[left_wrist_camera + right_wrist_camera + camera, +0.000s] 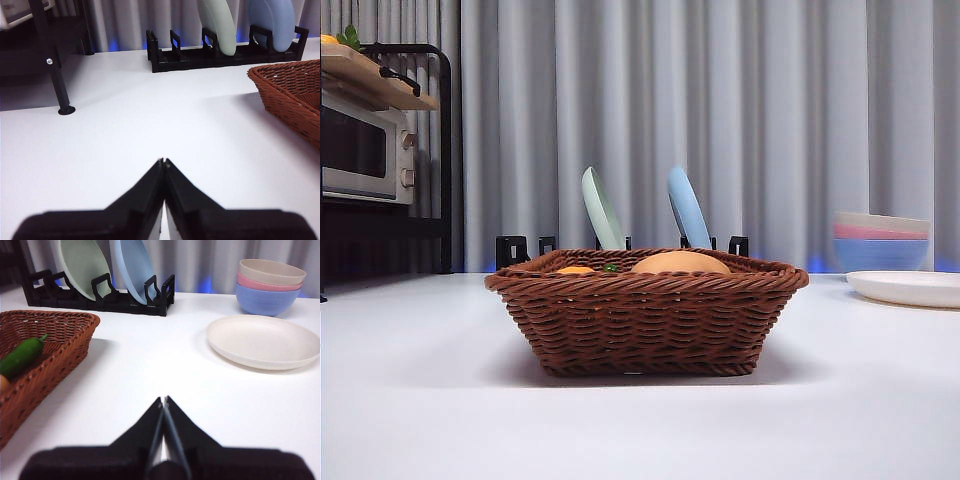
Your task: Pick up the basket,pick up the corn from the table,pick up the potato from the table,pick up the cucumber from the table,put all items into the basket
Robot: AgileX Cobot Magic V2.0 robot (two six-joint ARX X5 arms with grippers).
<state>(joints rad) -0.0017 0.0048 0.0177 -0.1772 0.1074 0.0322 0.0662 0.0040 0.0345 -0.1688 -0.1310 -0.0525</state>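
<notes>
The left gripper (164, 161) has its fingers pressed together on nothing, low over bare white surface (125, 140), the basket (292, 90) off to one side of it. The right gripper (163, 399) likewise has its fingers closed and empty, hovering between the basket (55, 347) and a cream plate (262, 340). The basket (645, 315) stands mid-surface, holding the potato (680, 262), the cucumber (22, 356) and a sliver of orange corn (575, 269). Stacked bowls (270, 285) and a plate rack (100, 297) line the far edge.

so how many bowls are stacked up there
3, in one stack on the table behind the cream plate: blue bowl at the bottom, pink bowl in the middle, beige bowl on top.
</notes>
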